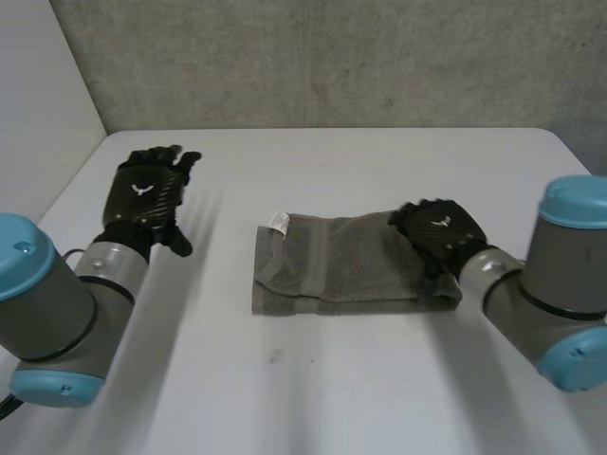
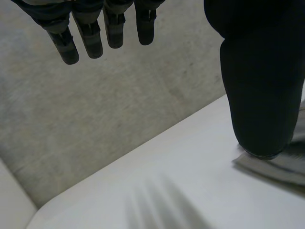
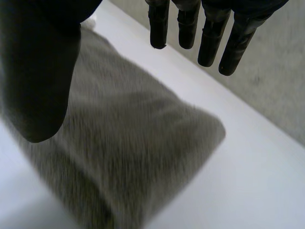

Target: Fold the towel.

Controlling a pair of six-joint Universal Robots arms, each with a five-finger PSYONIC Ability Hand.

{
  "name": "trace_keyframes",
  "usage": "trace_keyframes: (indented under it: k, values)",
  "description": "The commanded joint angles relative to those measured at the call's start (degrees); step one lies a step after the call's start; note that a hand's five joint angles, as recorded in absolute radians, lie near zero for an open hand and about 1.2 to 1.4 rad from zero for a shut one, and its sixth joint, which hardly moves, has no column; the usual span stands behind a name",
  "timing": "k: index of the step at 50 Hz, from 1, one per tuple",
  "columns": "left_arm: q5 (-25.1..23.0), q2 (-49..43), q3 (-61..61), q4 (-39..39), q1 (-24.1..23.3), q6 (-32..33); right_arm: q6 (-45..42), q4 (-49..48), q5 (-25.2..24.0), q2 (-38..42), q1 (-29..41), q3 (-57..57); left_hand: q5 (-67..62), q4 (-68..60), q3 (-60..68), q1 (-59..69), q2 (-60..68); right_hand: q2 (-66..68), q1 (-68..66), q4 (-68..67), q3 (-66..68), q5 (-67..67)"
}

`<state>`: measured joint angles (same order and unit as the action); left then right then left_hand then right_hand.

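Observation:
A grey towel (image 1: 332, 267) lies folded into a narrow band in the middle of the white table (image 1: 313, 398), with a white label (image 1: 278, 222) at its left end. My right hand (image 1: 438, 235) hovers over the towel's right end. Its fingers (image 3: 209, 43) are straight and spread from the thumb (image 3: 38, 86), and the towel (image 3: 133, 148) lies loose beneath the palm. Off to the left of the towel, my left hand (image 1: 147, 194) is above bare table, with fingers (image 2: 95, 38) straight and nothing held. A strip of towel (image 2: 281, 167) shows just past its thumb (image 2: 262, 86).
A grey concrete wall (image 1: 332, 57) rises behind the table's far edge, and a white wall (image 1: 38, 104) stands at the left. Bare tabletop surrounds the towel in front and at the back.

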<state>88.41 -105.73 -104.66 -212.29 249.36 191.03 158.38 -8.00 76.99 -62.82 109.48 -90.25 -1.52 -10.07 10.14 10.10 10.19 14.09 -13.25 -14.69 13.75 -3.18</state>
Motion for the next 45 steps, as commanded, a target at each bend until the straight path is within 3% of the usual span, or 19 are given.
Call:
trace_keyframes:
  k: [1,8,9,10,15,19,24,26,29,37,40,41,42,43,44,45]
  values:
    - [0.1,-3.3,2.9,0.1,-5.2,0.2,-0.4,-3.5,-2.8,0.4,-4.5,-5.1,-1.2,-2.7,2.6,2.6,2.5,11.6,-12.4,-11.0,11.9,-12.5]
    - [0.4,-5.1,4.1,0.4,-7.7,0.2,-0.7,-9.5,-2.4,2.1,-5.2,-7.0,-1.2,-2.7,2.6,2.6,2.5,38.5,-39.4,-37.9,38.9,-39.5]
    - [0.4,-5.1,4.1,0.4,-7.7,0.2,-1.0,-10.5,-1.9,2.9,-5.2,-6.9,-1.2,-2.7,2.6,2.6,2.5,56.7,-57.5,-56.1,57.0,-57.6]
    - [0.5,-5.0,3.7,0.4,-7.6,0.2,-1.2,-11.2,-1.2,2.9,-5.3,-6.9,-1.2,-2.7,2.6,2.6,2.5,65.8,-66.7,-65.2,66.2,-66.7]
    - [0.6,-4.2,2.6,0.6,-7.1,0.1,-2.7,-12.7,2.4,-0.2,-5.4,-5.7,-1.2,-2.7,2.6,2.6,2.5,65.9,-66.8,-65.3,66.3,-66.8]
    - [0.9,-3.1,2.2,0.4,-6.9,0.1,-5.6,-12.8,2.5,-1.5,-4.8,-3.4,-1.0,-2.5,2.4,2.5,2.4,65.9,-66.8,-65.3,66.3,-66.8]
    - [1.1,-2.4,2.6,0.7,-6.4,-0.1,-11.8,-10.5,1.1,0.9,4.2,3.2,-0.4,-1.8,1.8,1.8,1.7,65.9,-66.8,-65.3,66.3,-66.8]
    - [1.1,-2.1,2.4,0.8,-6.2,-0.1,-16.4,-7.1,-0.7,4.9,12.5,9.4,-0.4,-1.8,1.8,1.8,1.7,65.9,-66.8,-65.3,66.3,-66.8]
    - [2.0,-1.4,2.1,0.8,-5.8,-0.1,-21.7,-2.8,-2.0,8.7,17.8,14.9,0.1,-1.3,1.3,1.3,1.2,65.9,-66.8,-65.3,66.3,-66.8]
    - [5.1,-0.7,1.6,1.4,-5.3,-0.2,-31.9,6.8,-3.1,17.7,25.0,23.1,1.1,-0.3,0.2,0.3,0.2,65.9,-66.8,-65.3,66.3,-66.8]
    - [5.1,-0.5,1.7,1.5,-4.8,-0.2,-32.0,7.6,-2.9,18.0,25.1,23.5,1.5,0.0,-0.1,-0.1,-0.1,65.9,-66.8,-65.3,66.3,-66.8]
    - [5.1,-0.5,1.7,1.5,-4.8,-0.2,-31.0,7.6,-2.3,17.3,25.1,23.6,1.5,0.0,-0.1,-0.1,-0.1,63.8,-64.6,-63.2,64.1,-64.7]
    - [5.1,-0.4,2.0,1.7,-4.8,-0.2,-28.4,6.7,-1.8,16.1,24.8,23.5,1.5,0.0,-0.1,-0.1,-0.1,38.8,-39.6,-38.2,39.1,-39.7]
    - [5.1,-0.3,2.3,1.9,-4.8,-0.3,-28.4,6.7,-1.8,16.1,24.8,23.5,1.5,0.0,-0.1,-0.1,-0.1,38.5,-39.4,-37.9,38.9,-39.5]
    - [5.1,-0.3,2.4,1.9,-4.8,-0.3,-23.9,4.9,-1.3,14.1,24.6,22.8,1.5,0.0,-0.1,-0.1,-0.1,15.2,-16.1,-14.6,15.6,-16.2]
    - [5.1,-0.3,2.6,2.1,-4.7,-0.4,-17.6,2.5,-0.9,11.8,24.3,21.9,1.5,0.0,-0.1,-0.1,-0.1,4.8,-5.7,-4.2,5.2,-5.8]
